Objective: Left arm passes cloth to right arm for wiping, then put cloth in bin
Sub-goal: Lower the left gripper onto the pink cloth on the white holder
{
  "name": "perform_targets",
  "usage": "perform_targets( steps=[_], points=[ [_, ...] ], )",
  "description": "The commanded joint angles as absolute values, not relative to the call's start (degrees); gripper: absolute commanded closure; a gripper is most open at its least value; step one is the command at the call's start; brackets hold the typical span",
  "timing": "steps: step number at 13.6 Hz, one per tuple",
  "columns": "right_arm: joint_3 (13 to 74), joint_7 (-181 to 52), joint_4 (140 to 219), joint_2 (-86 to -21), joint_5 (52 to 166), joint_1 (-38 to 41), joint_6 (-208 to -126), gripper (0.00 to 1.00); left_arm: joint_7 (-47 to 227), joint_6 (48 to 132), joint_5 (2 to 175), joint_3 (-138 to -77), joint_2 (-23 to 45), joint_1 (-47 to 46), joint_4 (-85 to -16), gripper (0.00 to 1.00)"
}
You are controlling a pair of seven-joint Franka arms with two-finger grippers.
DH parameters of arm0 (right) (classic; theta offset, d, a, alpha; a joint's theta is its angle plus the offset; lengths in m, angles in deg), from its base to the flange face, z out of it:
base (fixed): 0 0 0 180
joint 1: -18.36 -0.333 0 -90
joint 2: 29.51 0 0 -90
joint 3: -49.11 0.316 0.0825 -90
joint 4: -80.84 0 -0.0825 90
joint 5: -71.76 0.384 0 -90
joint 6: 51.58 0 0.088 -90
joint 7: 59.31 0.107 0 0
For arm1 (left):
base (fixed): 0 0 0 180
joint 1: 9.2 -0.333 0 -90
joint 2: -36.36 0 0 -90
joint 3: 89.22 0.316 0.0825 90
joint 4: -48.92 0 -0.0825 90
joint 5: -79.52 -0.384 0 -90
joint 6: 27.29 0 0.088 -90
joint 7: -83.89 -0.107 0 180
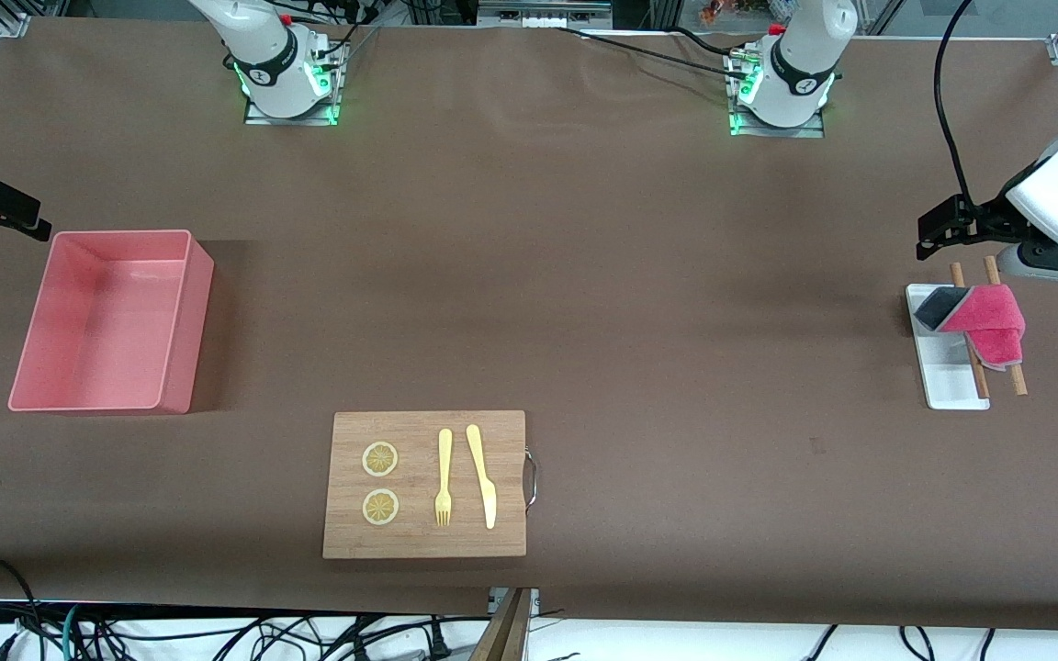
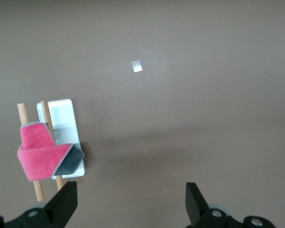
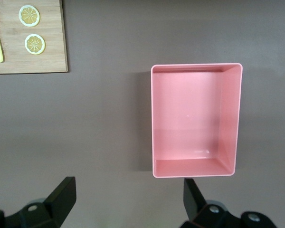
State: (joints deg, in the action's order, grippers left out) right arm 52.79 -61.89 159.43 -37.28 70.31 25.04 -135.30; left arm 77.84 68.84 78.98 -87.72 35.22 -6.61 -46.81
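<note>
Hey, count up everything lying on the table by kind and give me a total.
Cloth: 1
Bin: 1
White tray: 1
Wooden sticks: 2
Wooden board: 1
Lemon slices: 2
Fork: 1
Knife: 1
Total: 10

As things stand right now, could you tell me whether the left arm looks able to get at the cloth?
Probably yes. The left gripper hangs open in the air close by the cloth, which lies draped over two wooden sticks and a white tray, with nothing on top of it.
</note>
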Motion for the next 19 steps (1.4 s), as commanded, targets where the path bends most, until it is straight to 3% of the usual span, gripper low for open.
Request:
perform_targets(
  steps=[1, 19],
  points=[
    [53.0, -62.3, 157.9, -37.9, 71.1, 25.6, -135.0, 0.00, 76.8, 68.7, 79.4, -87.9, 34.9, -7.2, -46.0, 0.00],
    [53.1, -62.2, 158.7, -36.4, 70.8, 25.7, -134.3, 0.00, 77.1, 67.6, 79.4, -87.5, 33.3, -7.8, -44.8, 0.00]
  ],
)
